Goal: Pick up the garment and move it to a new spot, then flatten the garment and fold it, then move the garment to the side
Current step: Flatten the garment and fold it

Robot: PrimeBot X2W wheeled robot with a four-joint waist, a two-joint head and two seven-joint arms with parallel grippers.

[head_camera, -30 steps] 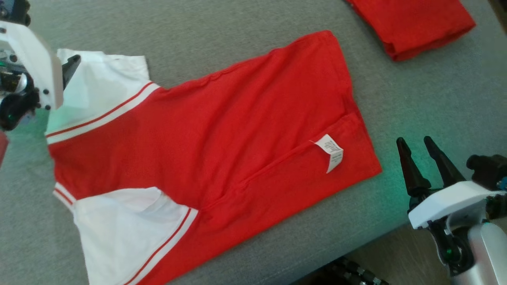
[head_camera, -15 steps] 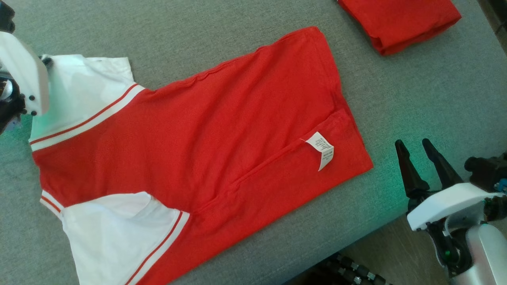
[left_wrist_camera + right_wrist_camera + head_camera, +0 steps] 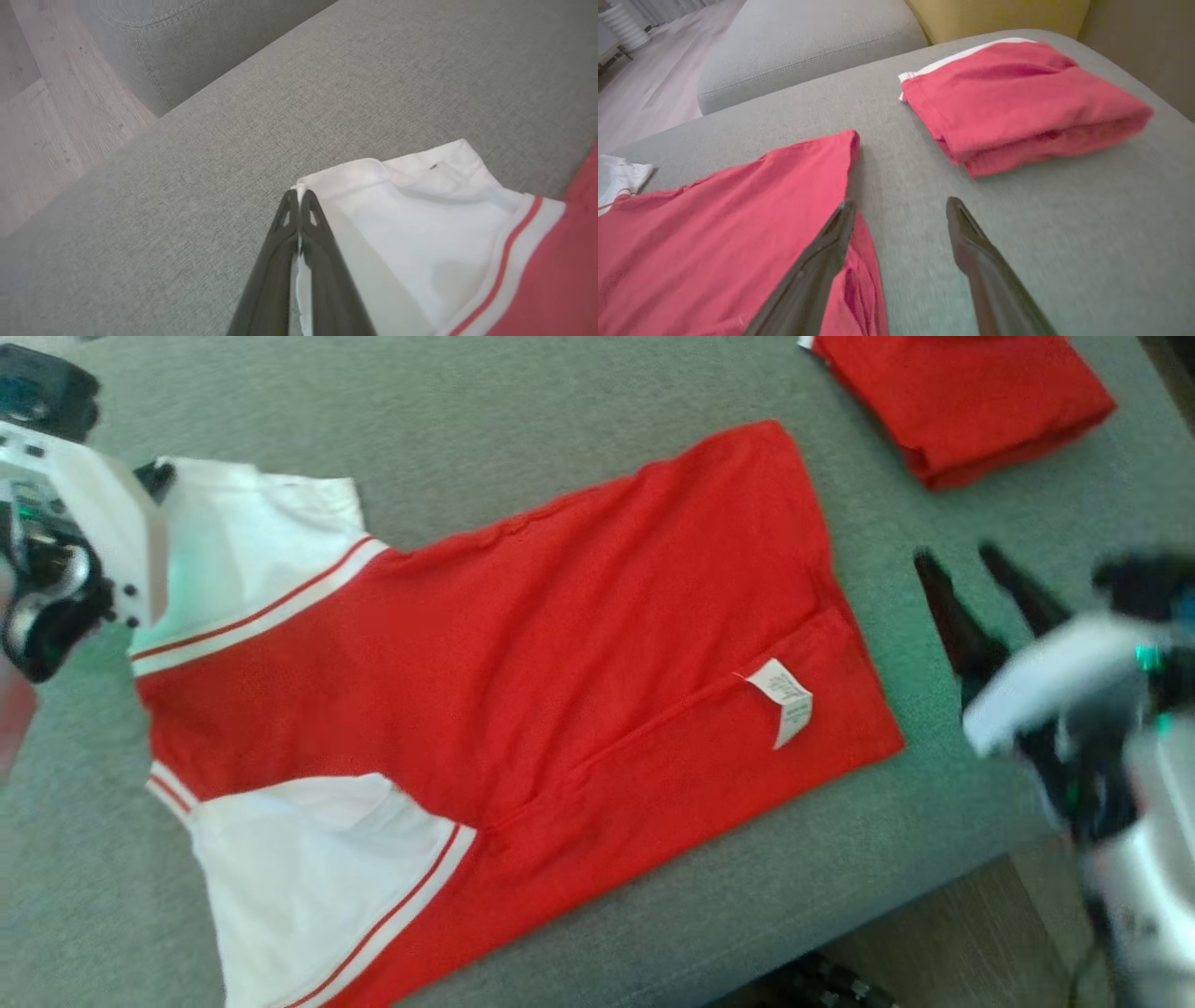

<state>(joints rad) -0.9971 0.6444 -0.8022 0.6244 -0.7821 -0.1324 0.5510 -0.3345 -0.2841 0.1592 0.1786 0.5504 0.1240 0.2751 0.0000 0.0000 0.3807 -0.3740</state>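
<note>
- Cushion point(image 3: 523, 429): grey seat on which the work is laid. The garment point(image 3: 523, 653) is spread across its middle, close to the front edge.
- Garment: red with white sleeves, lying mostly flat. One long side appears turned in along a lengthwise crease, so placing and flattening are judged done and folding begun. Further folds and the move aside are left.
- Pile point(image 3: 971, 401): a second red piece, already folded, lies well apart at the far right corner.
- Sleeve point(image 3: 252, 532): the far white one is laid out flat, with its corner pinched. It is judged the next part to be folded inward.
- Left gripper point(image 3: 299, 198): jaws together, clamped on the sleeve's edge, with white cloth seen between the fingers.
- Right gripper point(image 3: 900, 205): jaws apart, nothing held, just beside the hem's corner.
- Label point(image 3: 784, 700): white tag by the crease, near the hem.
</note>
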